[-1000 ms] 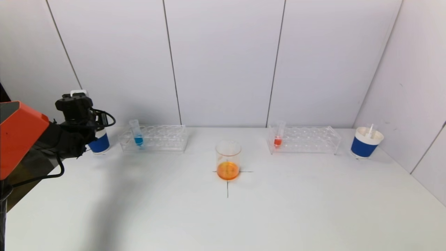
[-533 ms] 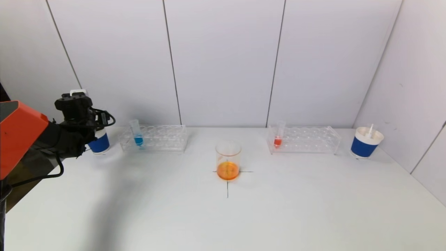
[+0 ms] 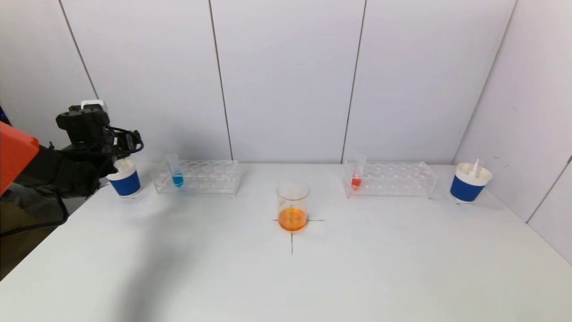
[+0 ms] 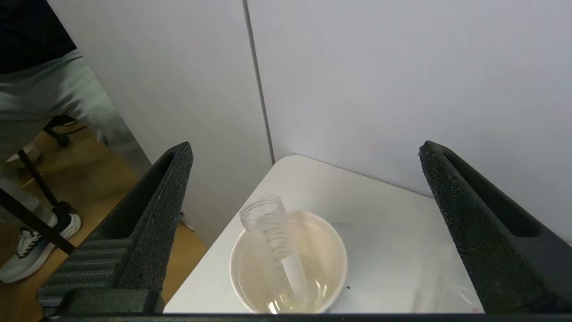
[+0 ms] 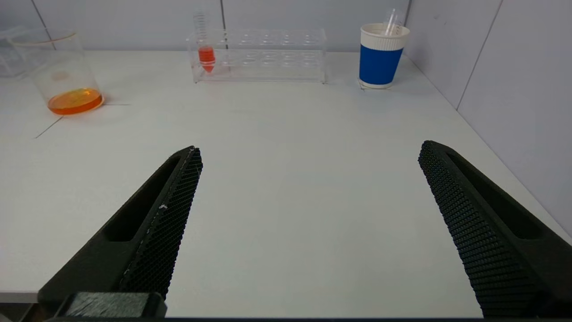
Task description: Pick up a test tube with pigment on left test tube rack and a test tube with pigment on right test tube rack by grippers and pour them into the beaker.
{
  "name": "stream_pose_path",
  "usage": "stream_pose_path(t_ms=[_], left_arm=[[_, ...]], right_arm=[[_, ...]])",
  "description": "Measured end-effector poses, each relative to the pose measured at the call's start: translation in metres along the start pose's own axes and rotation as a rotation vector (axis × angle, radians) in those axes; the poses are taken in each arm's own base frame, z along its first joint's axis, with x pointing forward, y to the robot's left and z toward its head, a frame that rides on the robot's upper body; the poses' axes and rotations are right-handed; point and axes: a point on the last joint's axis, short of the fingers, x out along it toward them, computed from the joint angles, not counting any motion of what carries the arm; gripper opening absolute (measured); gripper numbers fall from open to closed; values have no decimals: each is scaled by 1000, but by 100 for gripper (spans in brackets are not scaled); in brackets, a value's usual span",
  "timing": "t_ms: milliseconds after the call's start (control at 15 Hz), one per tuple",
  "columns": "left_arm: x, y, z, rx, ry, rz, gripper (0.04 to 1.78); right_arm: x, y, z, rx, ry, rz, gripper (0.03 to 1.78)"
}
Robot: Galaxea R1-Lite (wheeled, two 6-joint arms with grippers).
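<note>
A clear beaker [image 3: 292, 205] with orange liquid stands at the table's middle. The left rack [image 3: 210, 179] holds a tube with blue pigment [image 3: 175, 172]. The right rack [image 3: 397, 179] holds a tube with red pigment [image 3: 357, 173], which also shows in the right wrist view [image 5: 205, 49]. My left gripper [image 4: 306, 147] is open and empty, just above a blue paper cup [image 3: 125, 182] at the far left. An empty tube [image 4: 272, 237] leans in that cup. My right gripper [image 5: 310, 150] is open and empty, well above the table's near right part, out of the head view.
A second blue cup [image 3: 471, 183] with an empty tube stands at the far right, past the right rack. White walls close the back and right side. The table's left edge [image 4: 210, 250] drops off beside the left cup.
My left arm has risen a little, uncovering more of the left blue cup. Racks, tubes and beaker have not moved.
</note>
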Motion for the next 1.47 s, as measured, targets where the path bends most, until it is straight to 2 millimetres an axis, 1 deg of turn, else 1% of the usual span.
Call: stream_pose_path(t_ms=[200, 400, 533, 667, 800, 1067, 1267, 1467], left_arm=[[-48, -1, 32, -6, -31, -58, 176], [-114, 8, 60, -10, -71, -110, 176], [-158, 19, 70, -2, -97, -131, 176], [-202, 34, 74, 15, -129, -143, 176], [-244, 52, 72, 27, -156, -153, 176], [-308, 82, 58, 36, -164, -163, 176], [-351, 102, 41, 38, -150, -164, 176], [-388, 120, 16, 47, -125, -161, 176]], right_arm=[[0, 0, 0, 0, 0, 0, 176], [0, 0, 0, 0, 0, 0, 176], [0, 0, 0, 0, 0, 0, 176], [0, 0, 0, 0, 0, 0, 176], [0, 0, 0, 0, 0, 0, 176], [0, 0, 0, 0, 0, 0, 176], [0, 0, 0, 0, 0, 0, 176], [0, 0, 0, 0, 0, 0, 176]])
